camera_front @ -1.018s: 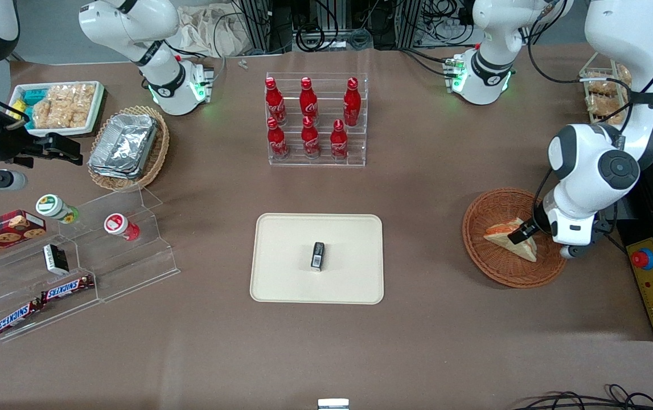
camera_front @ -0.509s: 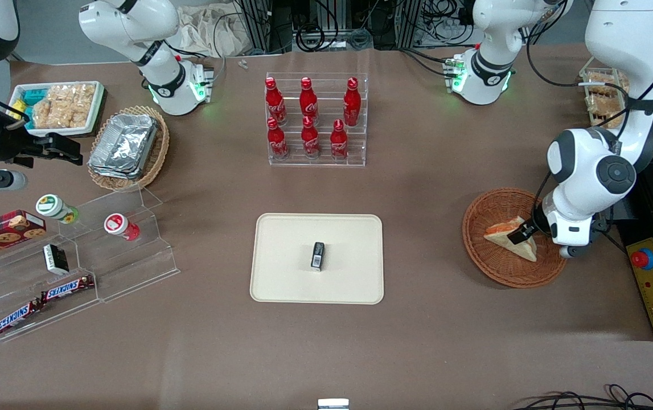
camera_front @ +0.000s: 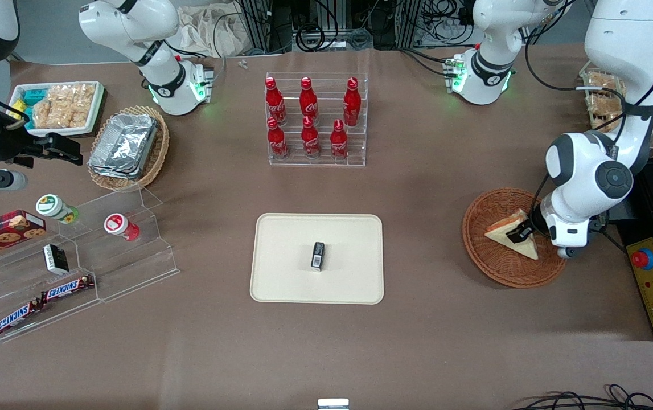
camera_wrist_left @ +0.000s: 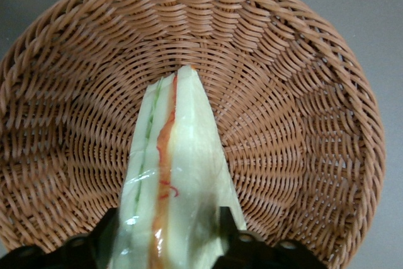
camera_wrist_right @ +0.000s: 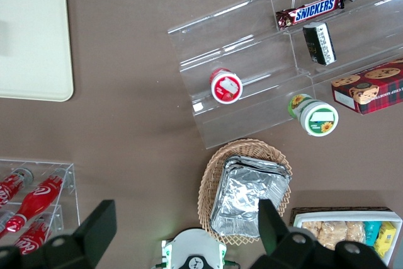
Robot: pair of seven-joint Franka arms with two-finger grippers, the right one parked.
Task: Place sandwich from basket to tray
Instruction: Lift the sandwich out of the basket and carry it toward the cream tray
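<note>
The sandwich [camera_front: 509,230] is a wrapped triangular wedge with an orange and a green filling line on its edge [camera_wrist_left: 169,174]. It is over the reddish-brown wicker basket [camera_front: 488,259], whose woven bottom [camera_wrist_left: 296,111] shows under it. My gripper [camera_front: 522,232] is closing on the sandwich, one black finger [camera_wrist_left: 228,234] on each flat side of its wide end. The cream tray [camera_front: 286,279] lies mid-table, toward the parked arm's end from the basket, with a small black box [camera_front: 317,255] on it.
A clear rack of red cola bottles [camera_front: 310,122] stands farther from the front camera than the tray. A black control box with a red button [camera_front: 651,282] lies beside the basket at the working arm's end. A stepped clear shelf with snacks [camera_front: 70,256] is at the parked arm's end.
The arm's wrist has come down a little, and the sandwich's pointed end has lifted and shifted slightly in the basket as the fingers close on it.
</note>
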